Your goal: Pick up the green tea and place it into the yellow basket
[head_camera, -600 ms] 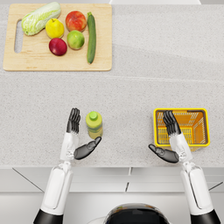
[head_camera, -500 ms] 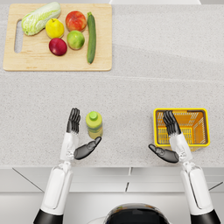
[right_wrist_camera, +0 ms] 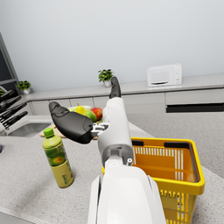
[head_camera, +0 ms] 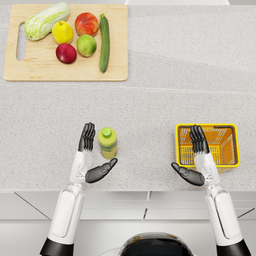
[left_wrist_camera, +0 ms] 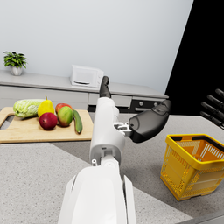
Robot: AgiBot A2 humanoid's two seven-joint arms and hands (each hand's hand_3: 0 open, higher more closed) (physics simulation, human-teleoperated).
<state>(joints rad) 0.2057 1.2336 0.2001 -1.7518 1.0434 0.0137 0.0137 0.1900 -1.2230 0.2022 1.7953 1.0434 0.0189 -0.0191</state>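
The green tea [head_camera: 107,142] is a small bottle with a green cap, upright on the grey counter; the right wrist view shows the green tea [right_wrist_camera: 58,159] too. My left hand [head_camera: 90,159] is open just left of it, fingers straight, thumb reaching under the bottle's near side without touching. In the left wrist view the bottle is hidden behind the left hand [left_wrist_camera: 131,118]. The yellow basket [head_camera: 231,147] stands empty to the right, also seen as the yellow basket [left_wrist_camera: 192,164] and the yellow basket [right_wrist_camera: 192,175]. My right hand [head_camera: 196,159] is open over the basket's left rim.
A wooden cutting board [head_camera: 30,75] lies at the far left with a cabbage [head_camera: 47,20], a pear [head_camera: 62,32], apples [head_camera: 86,45] and a cucumber [head_camera: 104,42]. The counter's front edge [head_camera: 145,191] runs just below both hands.
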